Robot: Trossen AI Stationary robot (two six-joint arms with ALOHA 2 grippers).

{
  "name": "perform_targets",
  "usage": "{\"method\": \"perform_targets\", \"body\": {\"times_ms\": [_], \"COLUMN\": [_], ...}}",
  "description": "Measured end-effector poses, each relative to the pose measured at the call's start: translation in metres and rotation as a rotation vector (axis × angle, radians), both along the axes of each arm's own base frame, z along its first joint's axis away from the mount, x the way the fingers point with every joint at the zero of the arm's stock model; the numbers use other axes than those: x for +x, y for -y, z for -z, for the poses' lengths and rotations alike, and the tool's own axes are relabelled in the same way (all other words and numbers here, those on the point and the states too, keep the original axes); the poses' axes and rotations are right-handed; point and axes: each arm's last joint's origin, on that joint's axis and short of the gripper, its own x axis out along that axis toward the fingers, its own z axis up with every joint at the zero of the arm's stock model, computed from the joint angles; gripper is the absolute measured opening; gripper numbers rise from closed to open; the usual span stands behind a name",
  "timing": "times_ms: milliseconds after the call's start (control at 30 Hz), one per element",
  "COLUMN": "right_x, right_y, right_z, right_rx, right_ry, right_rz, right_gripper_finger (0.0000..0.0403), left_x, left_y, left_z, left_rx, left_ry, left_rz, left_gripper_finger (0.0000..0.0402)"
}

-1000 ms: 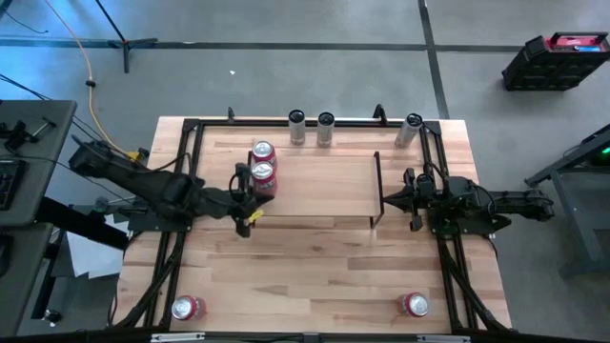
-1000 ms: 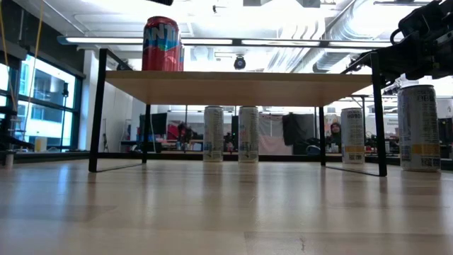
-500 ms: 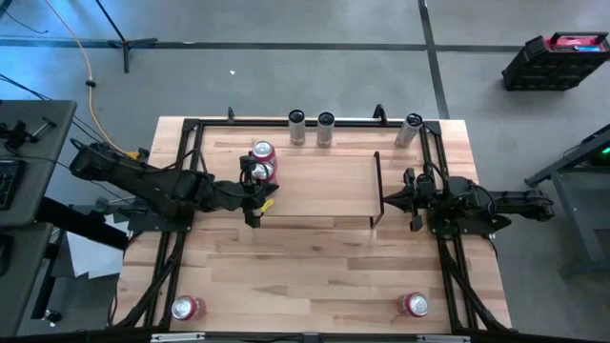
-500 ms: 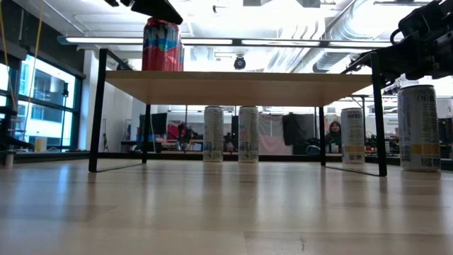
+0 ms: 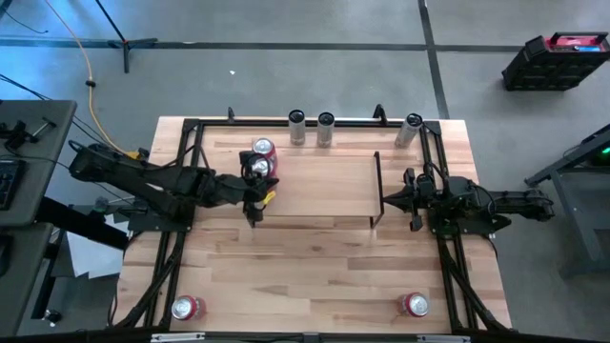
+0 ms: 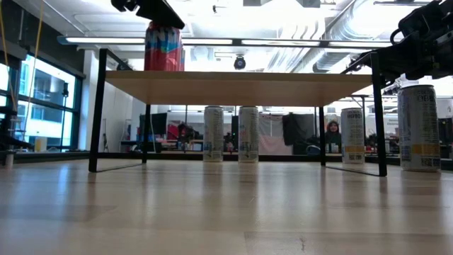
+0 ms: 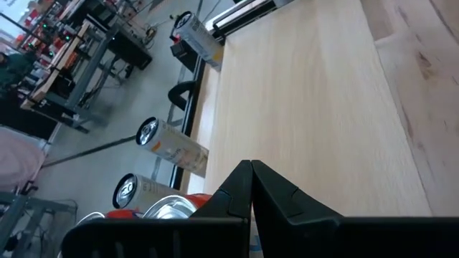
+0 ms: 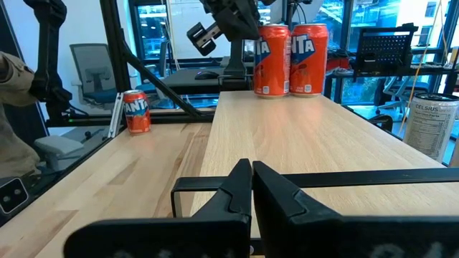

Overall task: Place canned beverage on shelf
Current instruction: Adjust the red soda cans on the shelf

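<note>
A wood desk point(image 5: 315, 276) with black rails stands on a grey floor, a glass-walled room behind it. On it sits the shelf point(image 5: 324, 186), and two red cans point(image 8: 290, 50) stand together at its left end, near the edge — the far one point(image 5: 263, 149) clear, the near one point(image 5: 257, 169) partly under the left gripper point(image 5: 254, 208), whose jaws are pressed together and hold nothing. The rest of the shelf board is open up to the right end rail point(image 5: 376, 191). The right gripper point(image 5: 391, 200), jaws together, waits just outside that rail. Three pale cans point(image 5: 325, 128) line the desk's far edge; two more red cans point(image 5: 187, 307) stand at the near corners — well apart from the shelf.
</note>
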Motion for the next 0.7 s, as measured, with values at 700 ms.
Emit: {"method": "perform_targets", "body": {"times_ms": [700], "right_x": [0.0], "right_y": [0.0], "right_z": [0.0], "right_rx": [0.0], "right_ry": [0.0], "right_rz": [0.0], "right_gripper_finger": [0.0], "left_x": [-0.014], "left_y": [0.032], "left_z": [-0.003], "left_rx": [-0.079], "left_ry": [0.029], "left_rz": [0.093], "left_gripper_finger": [0.0]}}
